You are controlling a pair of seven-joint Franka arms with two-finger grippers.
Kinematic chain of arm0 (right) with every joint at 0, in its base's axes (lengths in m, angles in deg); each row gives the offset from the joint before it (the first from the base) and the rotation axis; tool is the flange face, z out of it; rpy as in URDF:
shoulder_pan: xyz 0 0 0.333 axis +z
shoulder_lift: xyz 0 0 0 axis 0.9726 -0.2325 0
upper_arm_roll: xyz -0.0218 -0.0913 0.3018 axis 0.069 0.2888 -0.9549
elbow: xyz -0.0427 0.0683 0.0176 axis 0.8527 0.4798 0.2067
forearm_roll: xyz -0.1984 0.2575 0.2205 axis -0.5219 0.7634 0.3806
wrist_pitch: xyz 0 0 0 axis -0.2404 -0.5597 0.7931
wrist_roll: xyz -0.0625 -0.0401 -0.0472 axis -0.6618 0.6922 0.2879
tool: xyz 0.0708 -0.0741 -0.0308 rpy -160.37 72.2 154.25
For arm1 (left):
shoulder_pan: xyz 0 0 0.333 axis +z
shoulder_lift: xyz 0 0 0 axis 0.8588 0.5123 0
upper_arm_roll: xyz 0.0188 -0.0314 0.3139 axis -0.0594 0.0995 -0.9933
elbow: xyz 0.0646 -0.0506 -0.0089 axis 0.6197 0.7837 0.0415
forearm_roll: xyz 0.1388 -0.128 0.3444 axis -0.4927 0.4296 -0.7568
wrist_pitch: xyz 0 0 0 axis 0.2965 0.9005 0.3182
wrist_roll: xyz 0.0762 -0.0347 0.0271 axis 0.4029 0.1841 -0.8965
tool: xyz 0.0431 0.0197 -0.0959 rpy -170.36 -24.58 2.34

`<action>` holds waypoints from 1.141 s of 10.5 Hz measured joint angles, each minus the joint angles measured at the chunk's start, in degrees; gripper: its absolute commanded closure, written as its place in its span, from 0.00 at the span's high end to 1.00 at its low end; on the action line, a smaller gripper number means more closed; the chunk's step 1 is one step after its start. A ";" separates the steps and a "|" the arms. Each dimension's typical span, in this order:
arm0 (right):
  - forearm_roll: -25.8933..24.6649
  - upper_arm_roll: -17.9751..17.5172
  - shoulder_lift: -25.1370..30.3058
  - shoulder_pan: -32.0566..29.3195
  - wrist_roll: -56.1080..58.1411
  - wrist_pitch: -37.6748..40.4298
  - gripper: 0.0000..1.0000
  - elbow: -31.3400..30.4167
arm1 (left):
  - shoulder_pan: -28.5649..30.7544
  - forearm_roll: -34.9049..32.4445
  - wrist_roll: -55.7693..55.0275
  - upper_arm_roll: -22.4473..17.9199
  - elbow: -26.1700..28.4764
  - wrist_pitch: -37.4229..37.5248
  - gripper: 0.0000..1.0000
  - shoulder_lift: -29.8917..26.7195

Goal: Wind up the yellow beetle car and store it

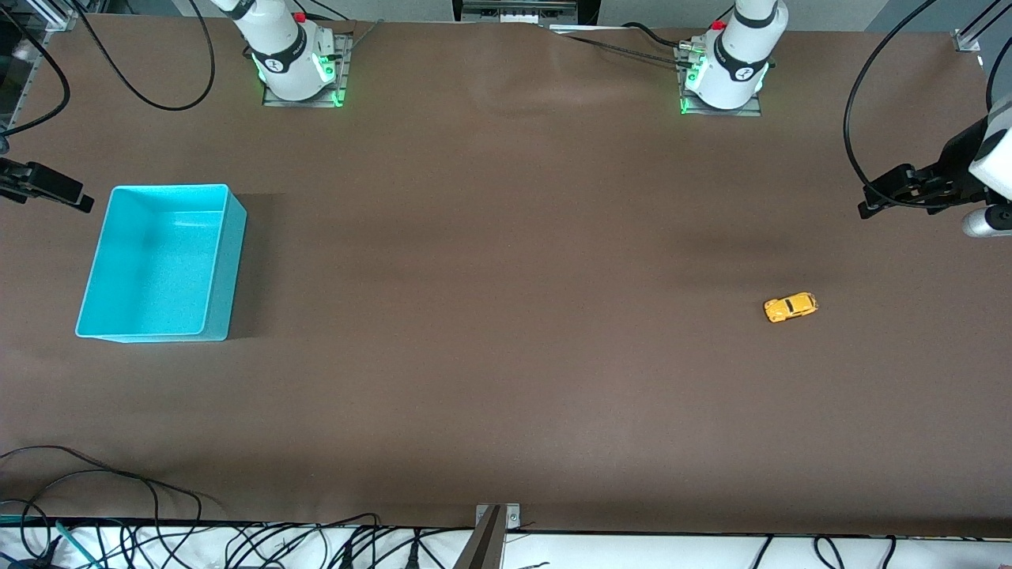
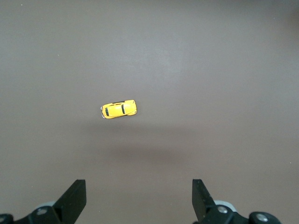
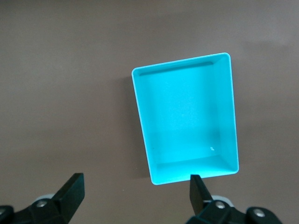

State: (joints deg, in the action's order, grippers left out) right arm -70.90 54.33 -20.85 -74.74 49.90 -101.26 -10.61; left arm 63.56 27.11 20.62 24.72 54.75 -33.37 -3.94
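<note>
The yellow beetle car [image 1: 790,307] stands on its wheels on the brown table toward the left arm's end, and also shows in the left wrist view [image 2: 119,109]. High above the table, off to one side of the car, my left gripper [image 2: 139,198] hangs open with nothing between its fingers; it shows at the table's end [image 1: 885,194]. A turquoise bin [image 1: 229,269] sits empty toward the right arm's end. My right gripper [image 3: 137,193] hangs open and empty high beside the bin [image 3: 180,62], at that end of the table [image 1: 47,188].
The two arm bases [image 1: 296,67] [image 1: 723,79] stand along the table's edge farthest from the front camera. Loose cables [image 1: 237,545] lie along the edge nearest to it, off the brown mat.
</note>
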 measured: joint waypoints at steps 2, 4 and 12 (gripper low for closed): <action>0.00 0.01 -0.03 0.00 -0.44 0.10 1.00 0.00 | 0.00 0.00 0.00 0.00 0.00 0.01 1.00 0.00; 0.00 0.07 -0.28 -0.03 -0.68 0.16 1.00 0.00 | 0.00 0.00 0.00 0.00 0.00 0.01 1.00 0.00; 0.00 0.32 -1.06 -0.12 -2.48 0.45 1.00 0.00 | 0.00 0.00 0.00 0.00 0.00 0.02 1.00 0.00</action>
State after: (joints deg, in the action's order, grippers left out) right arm -70.90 54.65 -21.91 -74.86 47.42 -100.81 -10.61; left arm 63.56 27.11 20.62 24.72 54.75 -33.35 -3.94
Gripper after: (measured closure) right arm 0.000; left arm 0.000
